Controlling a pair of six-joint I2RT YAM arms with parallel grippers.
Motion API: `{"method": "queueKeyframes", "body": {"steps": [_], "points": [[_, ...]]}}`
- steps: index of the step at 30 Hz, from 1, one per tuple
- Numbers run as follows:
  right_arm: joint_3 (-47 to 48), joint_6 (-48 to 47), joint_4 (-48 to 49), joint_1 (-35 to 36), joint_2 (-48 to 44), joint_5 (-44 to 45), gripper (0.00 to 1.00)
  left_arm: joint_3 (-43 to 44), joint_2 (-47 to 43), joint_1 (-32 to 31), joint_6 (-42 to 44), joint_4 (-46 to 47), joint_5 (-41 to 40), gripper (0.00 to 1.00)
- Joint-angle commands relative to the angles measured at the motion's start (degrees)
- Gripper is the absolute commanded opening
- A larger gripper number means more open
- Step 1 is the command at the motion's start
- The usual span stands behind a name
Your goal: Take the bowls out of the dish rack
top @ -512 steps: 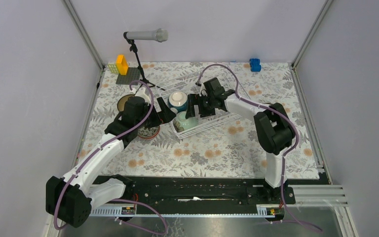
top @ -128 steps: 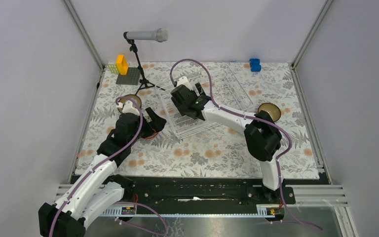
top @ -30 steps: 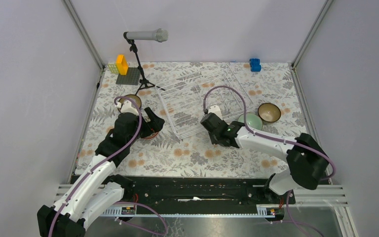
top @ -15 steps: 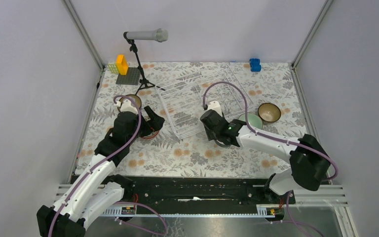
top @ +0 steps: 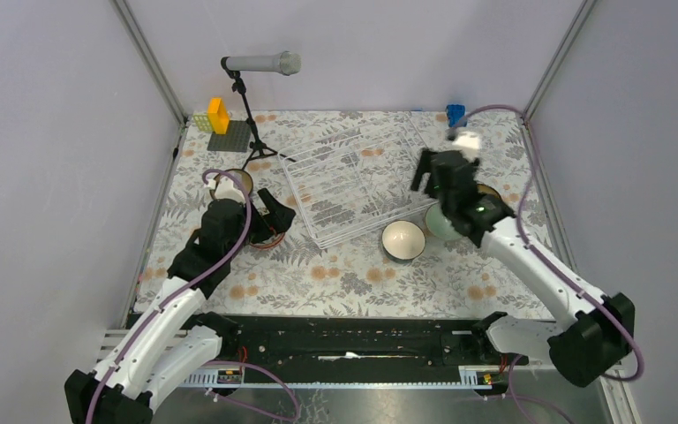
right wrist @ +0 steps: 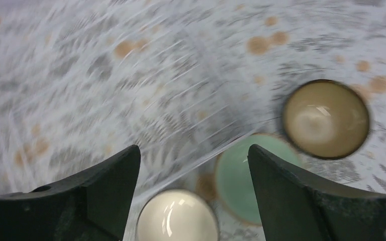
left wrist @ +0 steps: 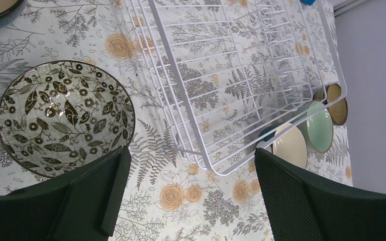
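Five bowls counted, none in the dish rack. Its white wire grid lies bare at the middle of the flowered tablecloth.

- **Right of the rack:** the teal bowl with white inside sits just beside the near corner. The pale green bowl is next to it and the dark brown bowl beyond. They are close together and unstacked, probably so each got a flat spot within the right arm's reach.
- **Left of the rack:** the dark floral bowl stands upright on the cloth. A dark-rimmed bowl sits behind it, half hidden by the arm.
- **Right gripper**: high above its three bowls, fingers spread, nothing between them.
- **Left gripper**: also high, just beside the floral bowl, fingers wide apart, empty.
- **Sixth bowl:** not found. If none is hidden, the unloading looks finished.
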Motion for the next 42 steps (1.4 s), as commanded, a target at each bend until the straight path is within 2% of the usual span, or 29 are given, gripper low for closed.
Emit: {"method": "queueKeyframes", "body": {"steps": [1,3,7,10,14,19,21,24,26,31,34,37,42], "points": [[-3.48,8.97,3.01,-13.92,-4.94,-5.74,0.87,1.98,-2.53,0.06,1.65,3.94,2.03,0.99],[-6.32,12.0,4.0,-18.26,-6.92,-4.03,0.98,1.39,-3.67,0.06,2.04,4.58,2.32,0.99],[-15.37,15.28,10.75,-23.04,-13.23,-1.69,1.0,-0.77,-6.42,0.06,2.02,6.41,1.32,0.99],[-22.45,10.96,19.81,-23.16,-17.39,-0.45,1.0,-4.01,-9.08,0.06,1.9,9.04,-0.41,0.99],[-34.27,2.69,38.65,-23.16,-20.12,-2.82,1.0,-9.03,-10.74,0.06,4.45,15.32,-2.66,0.99],[-41.4,-4.89,53.01,-23.17,-19.99,-2.89,1.0,-11.55,-10.88,0.06,8.79,20.84,-10.26,0.99],[-42.57,-10.21,56.58,-23.19,-18.61,-3.24,1.0,-13.3,-10.73,0.06,11.28,26.35,-11.72,0.99],[-43.64,-19.18,60.85,-23.16,-15.08,-2.95,1.0,-16.39,-10.13,0.06,20.15,34.32,-12.54,0.99],[-44.45,-20.42,64.01,-23.16,-12.56,0.32,1.0,-17.2,-9.25,0.06,22.2,37.12,-15.8,0.99],[-48.05,-26.07,77.89,-23.2,-5.4,-0.78,1.0,-21.51,-3.26,0.15,30.08,49.69,-20.35,0.99],[-47.56,-27.87,82.43,-23.21,1.76,-2.42,0.99,-20.65,2.13,1.21,33.73,51.82,-23.93,0.99],[-46.71,-28.29,85.83,-23.76,6.38,-1.93,1.0,-20.58,5.93,4.37,34.31,53.22,-23.7,0.99],[-44.59,-27.09,84.47,-25.81,7.62,-5.0,1.0,-26.39,11.33,12.39,30.68,65.63,-16.57,0.99]]}}
